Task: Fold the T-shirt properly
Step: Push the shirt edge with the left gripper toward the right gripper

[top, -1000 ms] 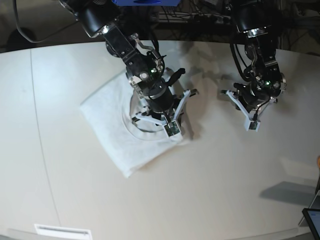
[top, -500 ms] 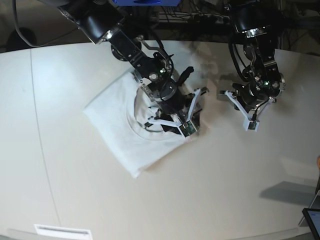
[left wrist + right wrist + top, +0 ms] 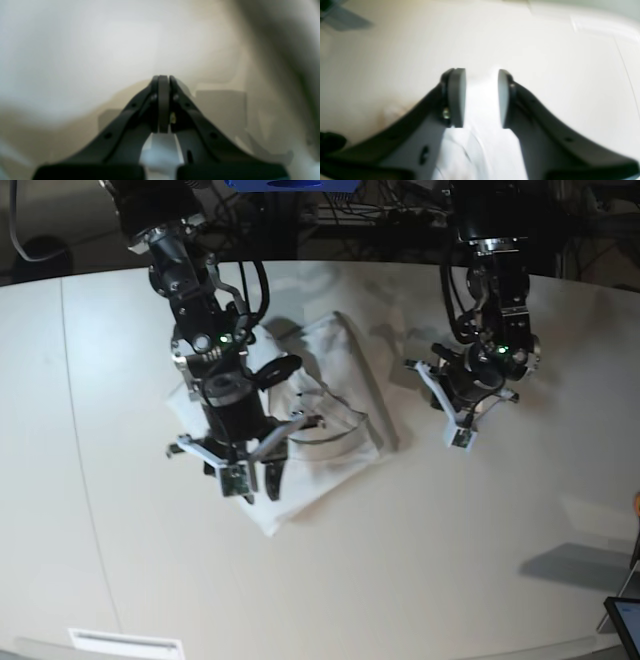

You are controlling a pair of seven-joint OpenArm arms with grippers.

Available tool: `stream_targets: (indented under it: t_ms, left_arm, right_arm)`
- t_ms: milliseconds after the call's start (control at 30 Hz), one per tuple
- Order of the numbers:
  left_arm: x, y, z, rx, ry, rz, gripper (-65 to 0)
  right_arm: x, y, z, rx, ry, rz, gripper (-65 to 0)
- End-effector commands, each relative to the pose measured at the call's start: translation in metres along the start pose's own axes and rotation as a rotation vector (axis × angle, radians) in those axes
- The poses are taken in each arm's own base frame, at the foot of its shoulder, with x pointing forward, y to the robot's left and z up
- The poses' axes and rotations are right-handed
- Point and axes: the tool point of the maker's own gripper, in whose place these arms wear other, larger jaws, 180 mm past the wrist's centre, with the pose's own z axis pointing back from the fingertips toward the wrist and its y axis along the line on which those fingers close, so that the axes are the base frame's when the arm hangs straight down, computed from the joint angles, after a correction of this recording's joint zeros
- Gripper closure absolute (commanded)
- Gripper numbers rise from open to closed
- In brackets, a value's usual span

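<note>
The white T-shirt [image 3: 335, 375] lies folded and somewhat rumpled on the off-white table [image 3: 450, 560], left of the middle. My right gripper [image 3: 258, 480] hangs over the shirt's near-left corner. In the right wrist view the right gripper [image 3: 482, 97] has its jaws apart, with T-shirt [image 3: 480, 150] fabric showing in the gap and below. My left gripper [image 3: 460, 432] hovers over bare table to the right of the shirt, apart from it. In the left wrist view the left gripper [image 3: 163, 81] is shut with nothing between its pads.
A dark flat device [image 3: 622, 620] pokes in at the near right corner, with its shadow beside it. A white label [image 3: 125, 642] sits at the near edge. A seam [image 3: 85, 480] runs down the table's left side. Cables and arm bases crowd the back.
My right gripper swung from the shirt's right edge to its near-left corner and its jaws came apart. The shirt's right side shifted and rumpled. The left arm drifted slightly left.
</note>
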Motion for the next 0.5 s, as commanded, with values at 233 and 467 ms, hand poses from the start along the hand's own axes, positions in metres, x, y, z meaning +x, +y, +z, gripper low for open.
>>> stream_targets:
  t_ms: [233, 467]
  left_arm:
    - [0.036, -0.037, -0.019, -0.095, -0.054, 0.008, 0.0]
    - [0.054, -0.033, -0.029, -0.105, -0.058, 0.022, 0.0]
  right_arm:
    - [-0.031, -0.067, 0.033, -0.181, 0.048, -0.041, -1.9]
    - [-0.052, -0.107, 0.058, -0.291, 0.1, -0.047, -2.2]
